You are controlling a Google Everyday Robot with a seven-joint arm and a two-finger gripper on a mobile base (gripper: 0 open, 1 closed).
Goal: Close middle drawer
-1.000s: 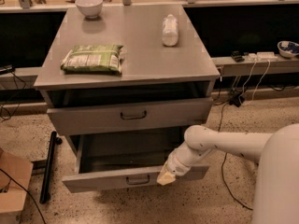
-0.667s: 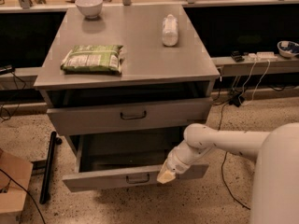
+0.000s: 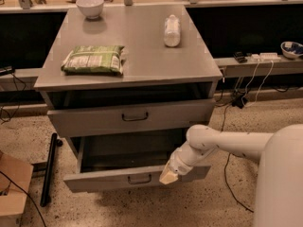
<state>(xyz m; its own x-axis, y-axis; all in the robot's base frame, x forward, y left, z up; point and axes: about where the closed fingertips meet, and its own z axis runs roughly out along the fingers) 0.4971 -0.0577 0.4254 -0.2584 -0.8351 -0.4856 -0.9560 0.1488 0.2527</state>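
The middle drawer (image 3: 109, 179) is pulled well out of the grey cabinet, showing its deep grey tray and its low flat front with a small dark handle (image 3: 139, 178). My gripper (image 3: 169, 176) is at the right part of that front, its pale tip touching the panel just right of the handle. It looks shut and holds nothing. My white arm (image 3: 222, 143) reaches in from the right.
The drawer above (image 3: 135, 116), with a taller front, stands slightly open. On the cabinet top (image 3: 142, 56) lie a green snack bag (image 3: 93, 59), a white bottle (image 3: 172, 30) and a bowl (image 3: 90, 4). A black pole (image 3: 49, 167) and a cardboard box (image 3: 12, 188) are on the floor at left. Cables hang at right.
The gripper and the middle drawer's front have shifted very slightly toward the cabinet. Nothing else has moved.
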